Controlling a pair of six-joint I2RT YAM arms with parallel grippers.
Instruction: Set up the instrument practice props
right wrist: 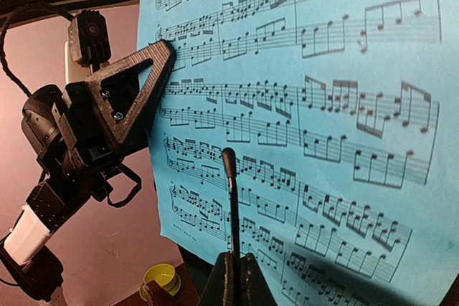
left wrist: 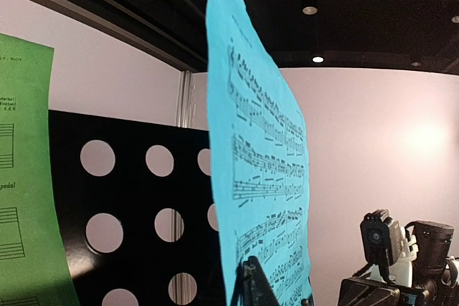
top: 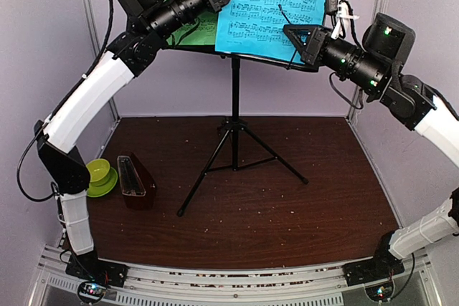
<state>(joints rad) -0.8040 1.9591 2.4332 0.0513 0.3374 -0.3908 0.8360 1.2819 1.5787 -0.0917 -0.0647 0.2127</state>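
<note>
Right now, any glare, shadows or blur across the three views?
Top external: even light, sharp. Left wrist: ceiling spotlights flare on a dark ceiling; blue sheet seen steeply edge-on, foreshortened. Right wrist: print crisp, shadow darkens the blue sheet's lower edge.

The one word that reads clearly is "pedal", in small black print at the cropped left edge of the green sheet [left wrist: 29, 177], up and well to the left of the left tool [left wrist: 249, 277] in its wrist view. Two short printed lines higher on that sheet are cut off and too small to read. The blue sheet [right wrist: 301, 127], just above the right tool [right wrist: 235, 277], bears printed music in black: staves, beamed notes and bar lines across its whole face. Any lettering on it is too small to tell.
</note>
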